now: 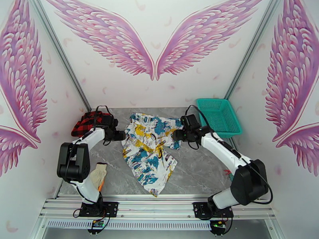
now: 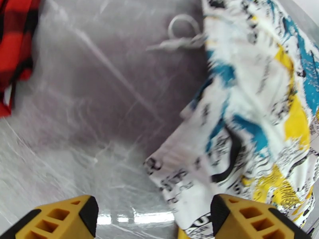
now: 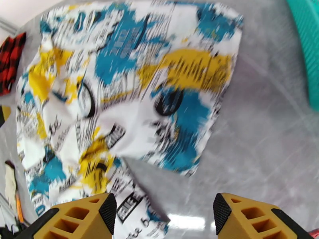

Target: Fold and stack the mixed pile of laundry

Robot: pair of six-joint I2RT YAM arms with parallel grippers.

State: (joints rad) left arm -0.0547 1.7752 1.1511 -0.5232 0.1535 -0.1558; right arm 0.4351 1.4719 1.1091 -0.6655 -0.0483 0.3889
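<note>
Left gripper (image 2: 153, 214) and right gripper (image 3: 164, 214) gape empty at the edges of the white printed garment (image 1: 149, 152) — limp, light, likely best pinched at its corners — sprawled beside the teal basket (image 1: 217, 116), checked shirt (image 1: 85, 122) beyond.

checked shirt (image 1: 85, 123) half hidden, basket (image 3: 306, 48) cropped

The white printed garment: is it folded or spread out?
Spread, not neatly folded: the white printed garment lies rumpled across the table.
</note>
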